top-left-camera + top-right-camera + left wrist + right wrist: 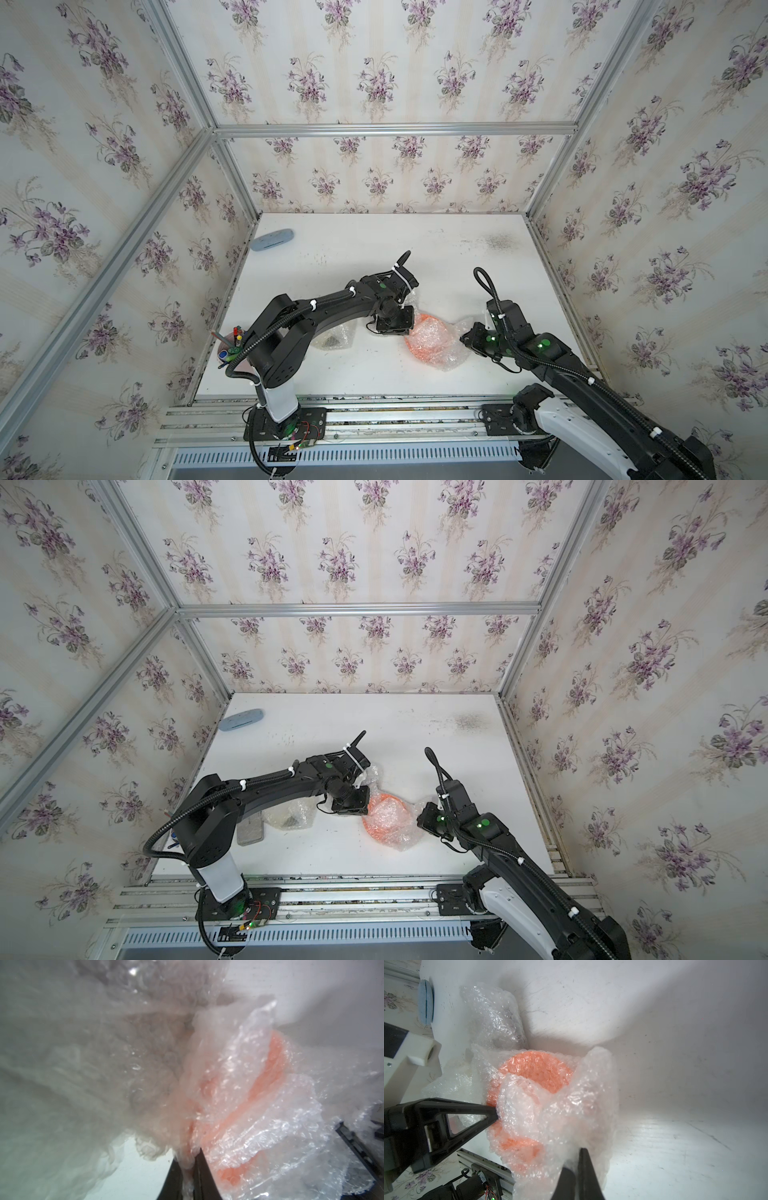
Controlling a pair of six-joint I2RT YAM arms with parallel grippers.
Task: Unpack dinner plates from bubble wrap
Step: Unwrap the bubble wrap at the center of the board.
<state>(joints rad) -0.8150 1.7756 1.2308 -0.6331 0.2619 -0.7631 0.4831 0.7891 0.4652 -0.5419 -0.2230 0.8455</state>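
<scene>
An orange dinner plate (428, 337) (384, 818) lies mid-table, loosely covered in bubble wrap (550, 1109). My left gripper (189, 1159) is shut on a pinched fold of that wrap at the plate's left rim; its finger (488, 1114) also shows in the right wrist view. My right gripper (576, 1159) is shut on the wrap's right-hand flap (459, 328). A second bubble wrap bundle (332, 338) (289, 816) with a dark mark inside lies to the left, partly under my left arm.
A pale blue oval object (272, 240) (242, 720) rests at the far left table edge. A cup of pens (230, 345) stands at the near left by my left arm's base. A grey flat item (250, 833) lies beside the second bundle. Walls enclose three sides.
</scene>
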